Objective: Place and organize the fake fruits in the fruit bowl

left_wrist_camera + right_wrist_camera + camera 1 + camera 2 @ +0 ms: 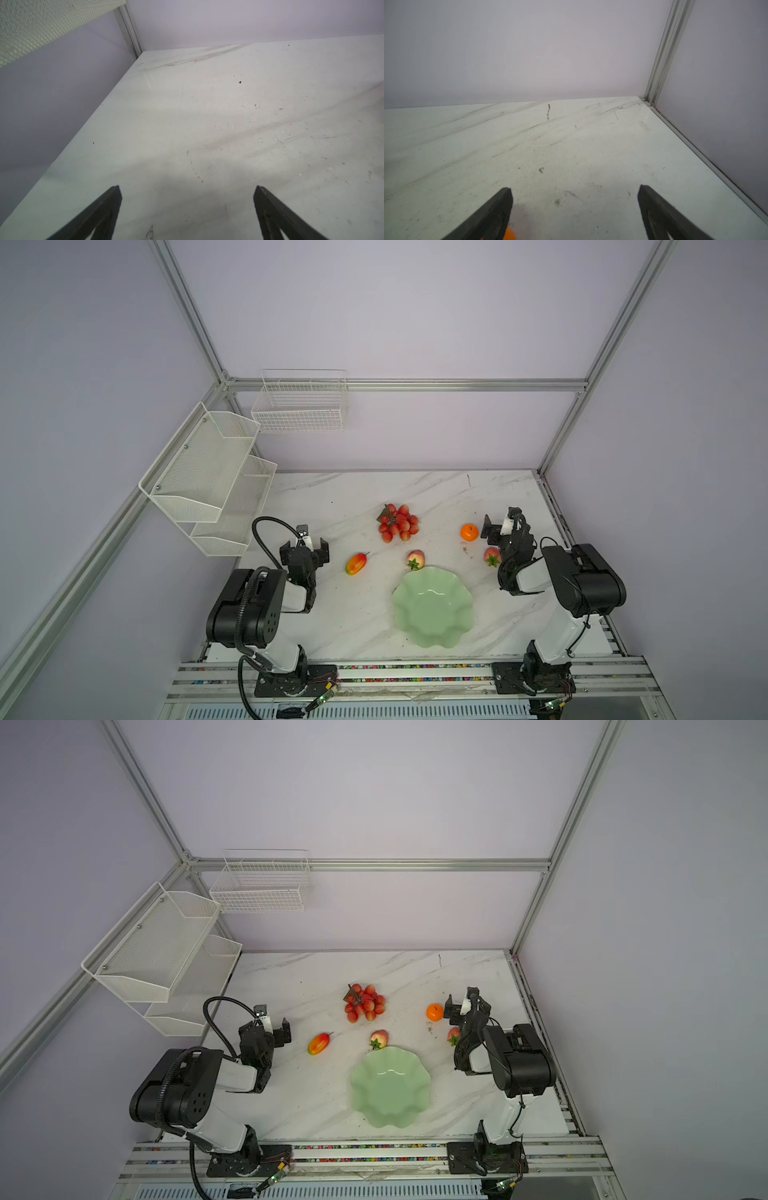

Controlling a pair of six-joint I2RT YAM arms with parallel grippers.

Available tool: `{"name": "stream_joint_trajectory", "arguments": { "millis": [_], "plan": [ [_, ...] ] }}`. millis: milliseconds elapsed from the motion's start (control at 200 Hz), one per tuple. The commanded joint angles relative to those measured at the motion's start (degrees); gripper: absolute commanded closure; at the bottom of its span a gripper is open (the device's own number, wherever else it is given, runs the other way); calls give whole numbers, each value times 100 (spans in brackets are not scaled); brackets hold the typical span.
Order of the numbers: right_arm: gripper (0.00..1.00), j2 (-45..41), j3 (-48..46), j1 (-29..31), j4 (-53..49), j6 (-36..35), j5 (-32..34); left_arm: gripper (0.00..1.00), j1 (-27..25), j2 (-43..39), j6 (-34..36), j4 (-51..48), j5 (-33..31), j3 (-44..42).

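In both top views the pale green fruit bowl (432, 610) (390, 1085) sits empty near the table's front. Behind it on the marble lie a red grape bunch (397, 522) (365, 1003) and an orange (469, 532) (434, 1012). One strawberry (415, 559) (379, 1038) lies at the bowl's far rim, another strawberry (492, 556) (453, 1036) beside the right arm, and a mango (356, 563) (319, 1043) to the left. My left gripper (305, 543) (188, 187) is open over bare table, left of the mango. My right gripper (500, 521) (575, 187) is open just right of the orange (509, 233).
Two white mesh shelves (208, 477) (31, 27) hang on the left wall, and a wire basket (299, 406) hangs on the back wall. An aluminium rail (695, 153) runs along the table's right edge.
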Motion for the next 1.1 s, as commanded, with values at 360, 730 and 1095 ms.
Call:
{"name": "stream_joint_trajectory", "arguments": {
  "millis": [360, 730, 1095],
  "plan": [
    [3, -44, 100, -17, 117, 81, -32, 0, 58, -167, -179, -76, 93, 425],
    [3, -1676, 643, 42, -2395, 445, -3, 4, -401, -1686, 46, -3275, 102, 1777],
    [3, -3618, 1700, 1980, -6330, 2055, -264, 23, -1350, -1029, -617, -5372, 2793, 4467]
  ]
}}
